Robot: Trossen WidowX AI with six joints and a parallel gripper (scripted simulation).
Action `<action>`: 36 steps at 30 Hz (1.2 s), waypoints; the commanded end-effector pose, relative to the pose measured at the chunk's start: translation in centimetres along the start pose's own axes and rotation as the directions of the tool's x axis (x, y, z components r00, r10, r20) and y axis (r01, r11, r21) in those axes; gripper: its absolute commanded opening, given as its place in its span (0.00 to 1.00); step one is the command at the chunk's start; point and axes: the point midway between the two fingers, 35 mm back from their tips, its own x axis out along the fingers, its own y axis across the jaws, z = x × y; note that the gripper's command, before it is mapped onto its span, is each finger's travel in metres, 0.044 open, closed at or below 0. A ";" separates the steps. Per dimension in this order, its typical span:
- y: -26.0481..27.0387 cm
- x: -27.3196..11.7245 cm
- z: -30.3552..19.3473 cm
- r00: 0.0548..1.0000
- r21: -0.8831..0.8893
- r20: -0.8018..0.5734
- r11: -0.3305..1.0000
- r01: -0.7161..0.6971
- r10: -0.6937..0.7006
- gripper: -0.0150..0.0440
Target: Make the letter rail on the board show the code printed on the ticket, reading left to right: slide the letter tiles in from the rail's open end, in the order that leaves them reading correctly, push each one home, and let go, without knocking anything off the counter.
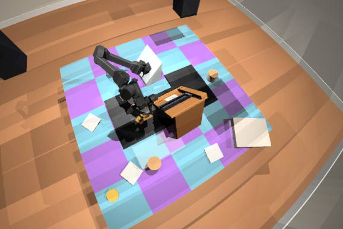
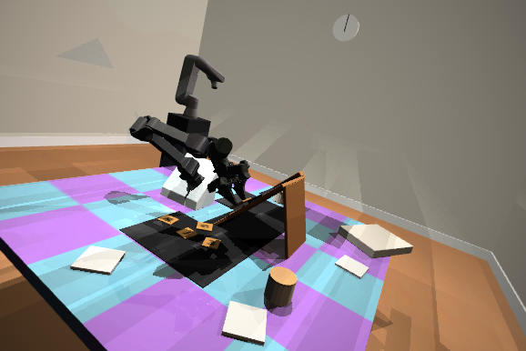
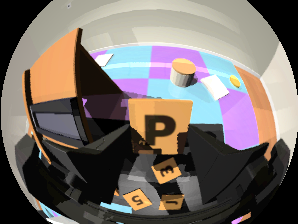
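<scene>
My gripper point(image 2: 241, 202) point(image 3: 159, 129) is shut on the P tile point(image 3: 160, 117), which stands upright and readable in the wrist view. The tile is above the dark mat point(image 1: 118, 137) point(image 2: 200, 275), beside the orange board point(image 1: 190, 117) point(image 2: 295, 220) point(image 3: 52, 62). The board's dark letter rail point(image 1: 178, 102) shows no tile that I can make out. The ticket point(image 1: 171, 98) is a pale card on the board; its print is unreadable. Loose orange tiles lie on the mat: 3 point(image 3: 166, 170), 5 point(image 3: 137, 199) and one like J point(image 3: 171, 201). Another is partly hidden behind P.
A white wedge point(image 1: 149, 64) point(image 2: 205, 179) stands behind the mat. Wooden cylinders point(image 1: 154, 164) point(image 1: 212, 75) point(image 2: 280, 290), a yellow disc point(image 1: 112, 195), white square pads point(image 1: 91, 122) point(image 1: 131, 173) point(image 1: 213, 152) and a thick pale slab point(image 1: 251, 132) point(image 2: 375, 239) lie around the board.
</scene>
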 end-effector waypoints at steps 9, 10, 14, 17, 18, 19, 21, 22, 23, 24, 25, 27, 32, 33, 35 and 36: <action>0.4 0.0 0.0 1.000 -0.006 0.002 1.000 -0.006 0.006 0.25; 0.5 0.0 0.0 1.000 -0.006 0.002 1.000 -0.006 0.006 0.25; 0.7 0.0 0.0 1.000 -0.006 0.002 1.000 -0.006 0.006 0.25; 0.8 0.0 -0.1 1.000 -0.006 0.002 1.000 -0.006 0.006 0.25; 0.9 0.0 -0.1 1.000 -0.006 0.002 1.000 -0.006 0.006 0.25; 0.9 0.0 -0.1 1.000 -0.006 0.002 1.000 -0.006 0.006 0.25; 1.0 0.1 -0.1 1.000 -0.006 0.002 1.000 -0.006 0.006 0.25; 1.1 0.1 -0.2 1.000 -0.006 0.002 1.000 -0.006 0.006 0.25; 1.1 0.1 -0.2 1.000 -0.006 0.002 1.000 -0.006 0.006 0.25; 1.2 0.1 -0.2 1.000 -0.006 0.002 1.000 -0.006 0.006 0.25; 1.2 0.1 -0.2 1.000 -0.006 0.002 1.000 -0.006 0.006 0.25; 1.3 0.1 -0.2 1.000 -0.006 0.002 1.000 -0.006 0.006 0.25; 1.6 0.1 -0.3 1.000 -0.006 0.002 1.000 -0.006 0.006 0.25; 1.6 0.1 -0.3 1.000 -0.006 0.002 1.000 -0.006 0.006 0.25; 1.7 0.1 -0.3 1.000 -0.006 0.002 1.000 -0.006 0.006 0.25; 1.8 0.1 -0.3 1.000 -0.006 0.002 1.000 -0.006 0.006 0.25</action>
